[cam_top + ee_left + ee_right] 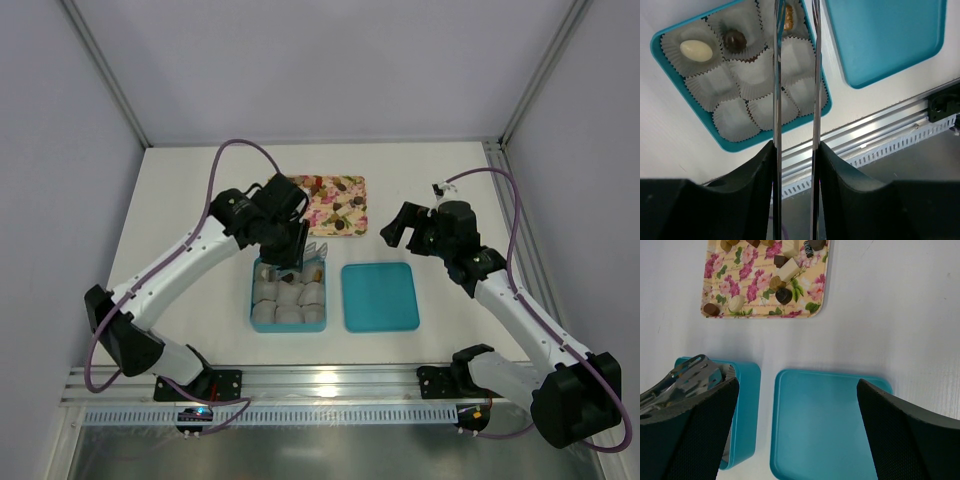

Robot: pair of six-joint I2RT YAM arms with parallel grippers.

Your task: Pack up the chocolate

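Observation:
Several chocolates [340, 205] lie on the pink floral tray [318, 222], also in the right wrist view [784, 295]. The teal box [256, 300] holds paper cups. Its back row holds a white candy [696, 50], a dark brown candy [734, 40] and a tan candy [788, 17]. My left gripper [305, 255] carries two long metal blades [778, 100], which stand apart over the box's back right cup with the tan candy between them. Their tips are cut off by the frame edge. My right gripper [400, 228] is open and empty above the teal lid [830, 425].
The teal lid [380, 297] lies flat to the right of the box. The other paper cups [735, 117] are empty. An aluminium rail [330, 380] runs along the table's near edge. Enclosure walls stand to the left, right and back.

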